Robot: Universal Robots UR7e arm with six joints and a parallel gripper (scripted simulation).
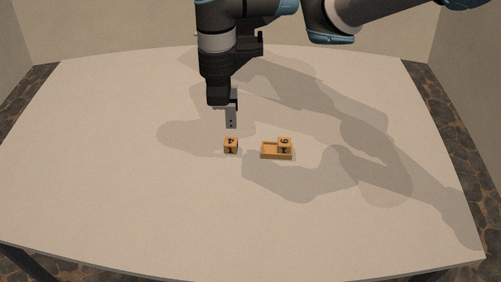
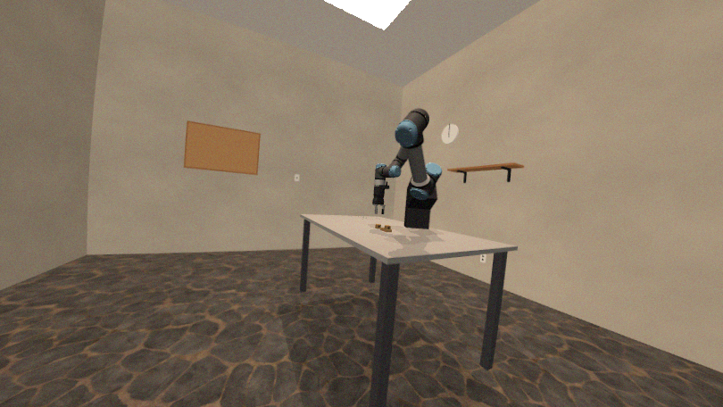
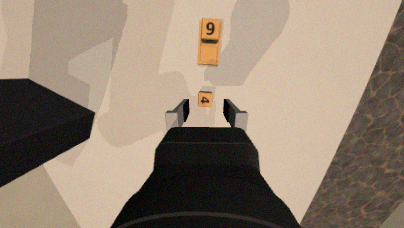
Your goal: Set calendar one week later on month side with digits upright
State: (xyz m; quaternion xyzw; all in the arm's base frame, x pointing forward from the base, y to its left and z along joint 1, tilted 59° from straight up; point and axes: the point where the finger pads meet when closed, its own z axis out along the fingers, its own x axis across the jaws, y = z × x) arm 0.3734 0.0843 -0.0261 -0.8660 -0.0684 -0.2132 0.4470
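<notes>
Black two-finger gripper [image 3: 205, 111] hangs wide open, empty, above a small orange wooden cube [image 1: 230, 145] on the matte table [image 1: 105, 175]; second cube [image 1: 284, 145] sits in the orange tray [image 1: 269, 151].

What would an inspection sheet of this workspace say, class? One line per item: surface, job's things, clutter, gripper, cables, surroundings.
Surface: pale table, arm shadows across it.
Job's things: tray flat on the table, one cube in its right half, 9 on top; second cube on the table left of the tray, 4 on top.
Clutter: nothing seen.
Gripper: gripper open, empty, above the loose cube.
Cables: nothing seen.
Surroundings: board, shelf, round wall disc, stone-pattern floor.
</notes>
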